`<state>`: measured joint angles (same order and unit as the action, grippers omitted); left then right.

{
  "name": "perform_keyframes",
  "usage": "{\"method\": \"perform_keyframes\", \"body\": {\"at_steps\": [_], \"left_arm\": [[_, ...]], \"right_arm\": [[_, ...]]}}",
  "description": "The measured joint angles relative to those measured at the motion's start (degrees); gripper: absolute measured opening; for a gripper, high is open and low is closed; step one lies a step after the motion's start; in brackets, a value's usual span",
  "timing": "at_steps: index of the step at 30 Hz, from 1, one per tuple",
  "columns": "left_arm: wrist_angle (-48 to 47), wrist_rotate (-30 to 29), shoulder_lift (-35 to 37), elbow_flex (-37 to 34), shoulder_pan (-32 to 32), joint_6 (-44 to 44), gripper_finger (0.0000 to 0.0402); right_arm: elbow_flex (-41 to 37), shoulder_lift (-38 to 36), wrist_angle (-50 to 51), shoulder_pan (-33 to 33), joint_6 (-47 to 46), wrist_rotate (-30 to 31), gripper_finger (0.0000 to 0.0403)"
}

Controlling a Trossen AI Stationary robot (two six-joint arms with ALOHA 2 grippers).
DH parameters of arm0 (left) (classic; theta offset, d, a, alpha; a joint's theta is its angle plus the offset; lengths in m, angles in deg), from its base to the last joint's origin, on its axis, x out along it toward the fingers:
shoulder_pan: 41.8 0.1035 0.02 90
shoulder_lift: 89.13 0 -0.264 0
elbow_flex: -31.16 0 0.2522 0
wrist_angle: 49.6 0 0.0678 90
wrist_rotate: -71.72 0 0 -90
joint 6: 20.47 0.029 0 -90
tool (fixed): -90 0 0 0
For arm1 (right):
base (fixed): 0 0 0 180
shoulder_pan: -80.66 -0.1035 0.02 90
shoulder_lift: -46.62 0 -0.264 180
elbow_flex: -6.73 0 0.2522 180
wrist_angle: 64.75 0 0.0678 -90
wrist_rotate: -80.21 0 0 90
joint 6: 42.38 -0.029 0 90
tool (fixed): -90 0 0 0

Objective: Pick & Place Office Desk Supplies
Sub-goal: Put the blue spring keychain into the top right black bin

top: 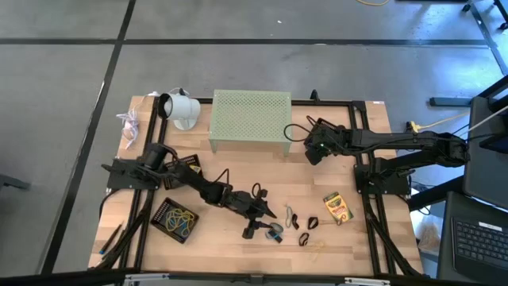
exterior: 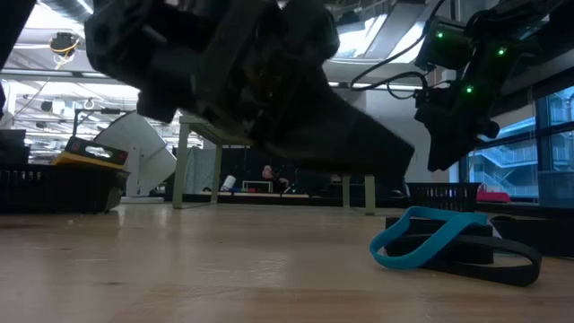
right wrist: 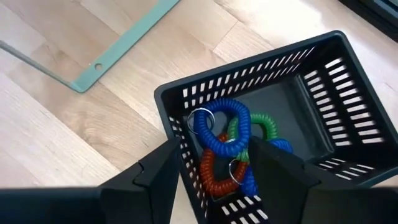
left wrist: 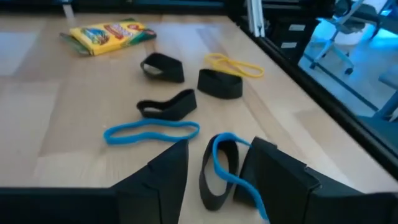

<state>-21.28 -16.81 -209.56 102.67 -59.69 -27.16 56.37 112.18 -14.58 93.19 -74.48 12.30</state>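
On the bench's (top: 238, 179) left side, well to the left of the crayon box (top: 337, 207), sits a black mesh tray (top: 176, 219) holding yellow bands; the left tool (top: 266, 225) hangs low to the crayon box's left, its fingers (left wrist: 163, 180) apart, with a blue band (left wrist: 227, 171) draped over a black band (left wrist: 214, 180) standing in the gap between them — not yet clamped; to do this step well, it looks best to settle lower so both fingers straddle the black loop squarely, then close slowly, since the thin blue band could slip out or snag on one finger; another blue band (left wrist: 151, 132) lies flat just beyond, and three more black loops (left wrist: 166, 106) and a yellow band (left wrist: 235, 64) lie between the tool and the crayon box, all apart from the fingers. Up and to the left of the crayon box, beside the green riser (top: 249, 119), the right tool (top: 313, 151) hovers with fingers spread — nothing between them — above a black basket (right wrist: 323, 93) holding blue, green and red coiled loops (right wrist: 217, 127).
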Motion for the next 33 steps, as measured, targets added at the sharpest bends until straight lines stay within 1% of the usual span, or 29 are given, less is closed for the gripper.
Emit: {"method": "perform_keyframes", "body": {"at_steps": [8,13,17,21,28,30,33], "left_arm": [[-0.2,1.5,-4.9,5.0,0.1,-0.2,0.0170],[-1.5,3.2,-6.6,5.9,0.6,-0.9,0.0164],[-4.2,3.4,-6.6,5.9,1.4,-2.9,0.0150],[-4.0,3.4,-6.6,5.9,1.6,-3.0,0.0116],[-2.7,3.4,-6.6,5.9,1.5,-3.0,0.0020],[-3.4,3.4,-6.0,5.9,1.5,-2.3,0.0008],[-3.3,3.4,-5.2,5.9,1.5,-1.9,0.0009]], "right_arm": [[0.0,0.0,-0.9,0.0,0.2,1.5,0.0191],[0.0,0.0,-0.9,0.0,0.2,1.2,0.0191],[0.0,0.0,-0.9,0.0,0.2,1.1,0.0191],[0.0,0.0,-0.9,0.0,0.2,1.3,0.0191],[0.0,0.0,-1.0,0.0,0.4,1.3,0.0191],[0.0,0.0,-1.0,0.0,0.4,1.3,0.0191],[0.0,0.0,-1.0,0.0,0.4,1.3,0.0191]]}}
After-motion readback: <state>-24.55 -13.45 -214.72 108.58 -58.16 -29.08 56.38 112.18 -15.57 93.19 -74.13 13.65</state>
